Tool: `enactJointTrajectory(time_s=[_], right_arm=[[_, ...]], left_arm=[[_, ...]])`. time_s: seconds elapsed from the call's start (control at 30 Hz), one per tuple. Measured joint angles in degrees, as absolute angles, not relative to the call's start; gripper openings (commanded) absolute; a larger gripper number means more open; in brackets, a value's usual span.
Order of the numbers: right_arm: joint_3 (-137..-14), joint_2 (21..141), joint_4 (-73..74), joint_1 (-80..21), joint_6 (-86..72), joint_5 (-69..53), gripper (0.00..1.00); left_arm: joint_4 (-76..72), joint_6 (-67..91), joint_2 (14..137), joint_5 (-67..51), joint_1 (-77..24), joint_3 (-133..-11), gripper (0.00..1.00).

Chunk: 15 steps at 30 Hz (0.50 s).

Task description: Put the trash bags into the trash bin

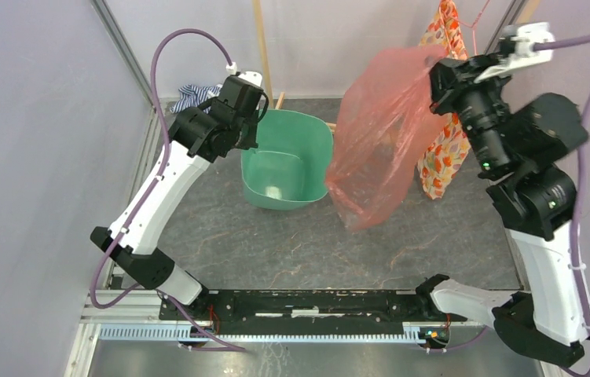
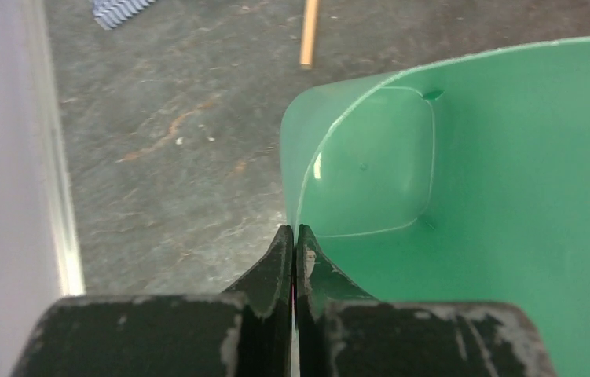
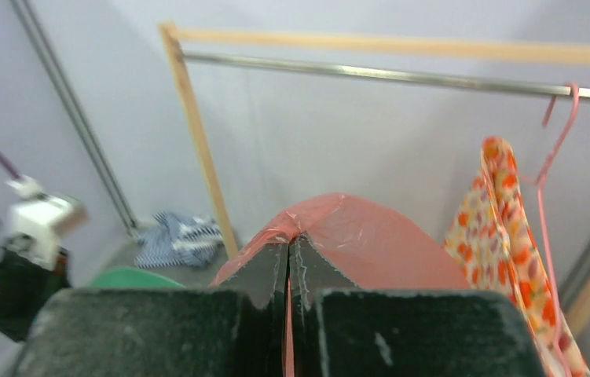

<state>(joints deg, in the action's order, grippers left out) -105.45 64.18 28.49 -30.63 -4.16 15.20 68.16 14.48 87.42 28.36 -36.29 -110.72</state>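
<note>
Trash bag (image 1: 378, 141): thin, translucent red-orange film, crinkled and slack, hanging in the air from the right gripper (image 1: 437, 75), whose fingers are pressed together on its top edge; in the top view its lower part drapes past the right rim of the trash bin (image 1: 276, 196) and ends above the mottled grey table (image 1: 276, 251); none of it is inside the bin; the bin is smooth mint-green plastic with tapered walls and a rounded-rectangular mouth; the left gripper (image 2: 295, 232) is pinched narrow on its left rim; behind the bag an orange floral cloth (image 1: 445, 149) hangs on a pink hanger (image 3: 551, 149) from a metal rail (image 3: 393, 75); a blue striped cloth (image 1: 193, 94) lies at the far left by a wooden post (image 3: 197, 133).
</note>
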Motion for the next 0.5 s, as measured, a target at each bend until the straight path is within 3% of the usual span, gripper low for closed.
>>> enactJointTrajectory(time_s=[0.2, 0.5], right_arm=[[-110.17, 63.22, 20.8, -30.65, -6.92, 9.96, 0.0], [-112.86, 66.37, 8.27, -30.65, -16.86, -0.47, 0.0]], left_arm=[[65.8, 16.56, 88.9, 18.76, -35.86, -109.58, 0.02], [59.33, 20.45, 88.92, 13.47, -35.79, -100.73, 0.03]])
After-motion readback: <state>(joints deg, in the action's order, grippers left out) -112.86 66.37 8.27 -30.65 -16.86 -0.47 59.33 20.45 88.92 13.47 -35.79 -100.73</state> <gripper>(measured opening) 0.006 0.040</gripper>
